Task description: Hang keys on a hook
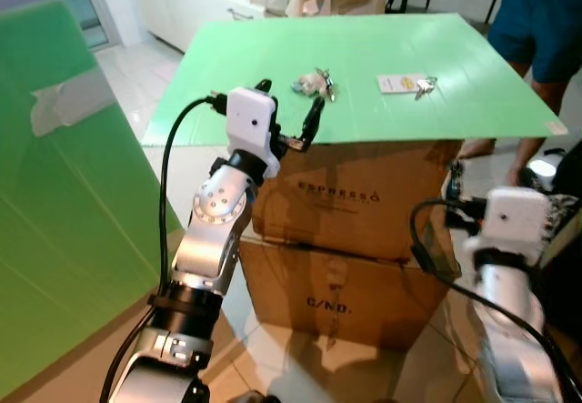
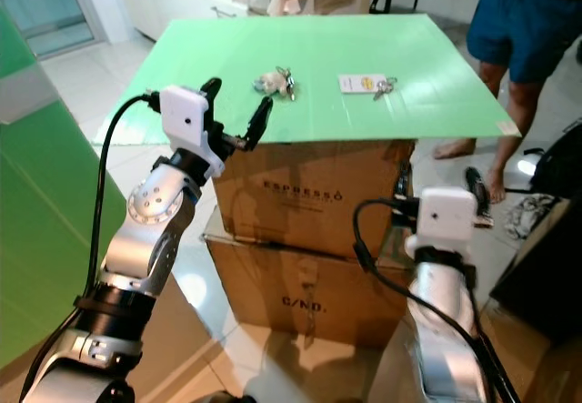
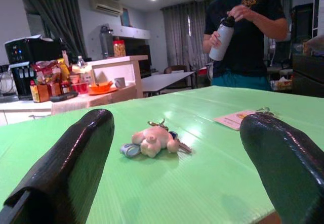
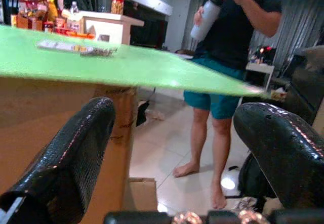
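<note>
While the green board point(image 1: 382, 66) rests flat on the upper of two stacked cardboard boxes point(image 1: 364, 207), the keys point(image 1: 314, 82) with their pale plush charm are seen lying on it near its front edge, not yet touched. A second set, keys on a white tag point(image 1: 405, 83), is laid well apart toward the robot's right. No hook can be made out, so where the keys are to be hung cannot be told. The boxes are shut and their contents are hidden. The left gripper point(image 1: 289, 112) is held at the board's front edge just short of the plush keys, its fingers spread wide and holding nothing. For a sound pickup, the fingers would best be brought forward over the edge, lowered either side of the charm and ring, and closed on the bulk of the bunch rather than a single loose key. The right gripper point(image 4: 172, 158) is held low beside the boxes, likewise spread and empty. A person point(image 1: 536, 21) stands beyond the board.
</note>
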### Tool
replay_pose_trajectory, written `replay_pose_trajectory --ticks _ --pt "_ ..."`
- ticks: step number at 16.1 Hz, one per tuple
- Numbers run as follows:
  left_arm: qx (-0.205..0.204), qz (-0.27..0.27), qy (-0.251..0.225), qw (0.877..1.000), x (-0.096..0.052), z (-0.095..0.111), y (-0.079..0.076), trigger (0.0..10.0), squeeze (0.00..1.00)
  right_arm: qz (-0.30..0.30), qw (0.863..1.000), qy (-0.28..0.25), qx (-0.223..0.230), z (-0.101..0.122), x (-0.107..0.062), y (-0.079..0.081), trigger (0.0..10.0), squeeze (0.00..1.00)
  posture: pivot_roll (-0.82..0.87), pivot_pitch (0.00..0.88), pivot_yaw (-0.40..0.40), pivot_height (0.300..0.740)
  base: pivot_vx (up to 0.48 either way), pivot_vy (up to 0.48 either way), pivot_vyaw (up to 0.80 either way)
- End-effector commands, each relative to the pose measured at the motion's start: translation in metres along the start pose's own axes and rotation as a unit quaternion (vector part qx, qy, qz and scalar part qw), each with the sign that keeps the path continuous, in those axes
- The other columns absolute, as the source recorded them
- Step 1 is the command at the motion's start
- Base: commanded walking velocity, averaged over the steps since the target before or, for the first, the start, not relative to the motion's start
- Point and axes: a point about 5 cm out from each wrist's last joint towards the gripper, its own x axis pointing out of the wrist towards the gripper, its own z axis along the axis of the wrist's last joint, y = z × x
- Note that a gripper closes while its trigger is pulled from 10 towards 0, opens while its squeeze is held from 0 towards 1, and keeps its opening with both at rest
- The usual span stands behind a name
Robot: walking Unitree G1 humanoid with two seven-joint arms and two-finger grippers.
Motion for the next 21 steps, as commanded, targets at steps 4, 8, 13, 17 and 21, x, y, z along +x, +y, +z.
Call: replay_pose_trajectory --ticks 4,8,13,17,21 --pt "0.0 0.008 0.016 1.0 0.016 0.002 0.006 10.0 0.0 -0.017 0.998 -0.061 0.017 0.038 0.023 -0.002 10.0 0.0 -0.25 0.0 0.095 0.74 0.0 0.0 0.0" --pt "0.007 0.017 0.016 1.0 0.028 0.003 0.007 10.0 0.0 -0.01 0.998 -0.06 0.022 0.04 0.043 0.001 10.0 0.0 -0.24 0.0 0.097 0.74 0.0 0.0 0.0" --pt "-0.004 0.031 0.032 0.999 0.025 -0.006 0.006 10.0 0.0 -0.001 0.998 -0.061 0.027 0.045 0.05 0.003 10.0 0.0 -0.24 0.0 0.093 0.74 0.093 0.0 0.0" --pt "0.007 0.013 0.013 1.0 0.025 0.0 -0.004 10.0 0.0 0.005 0.998 -0.057 0.027 0.043 0.049 0.005 10.0 0.0 -0.24 0.0 0.094 0.74 0.467 0.0 0.0" --pt "0.012 -0.001 0.012 1.0 0.026 0.001 -0.012 10.0 0.0 0.008 0.998 -0.052 0.028 0.041 0.046 0.007 10.0 0.0 -0.24 0.0 0.101 0.74 0.47 0.0 0.0"
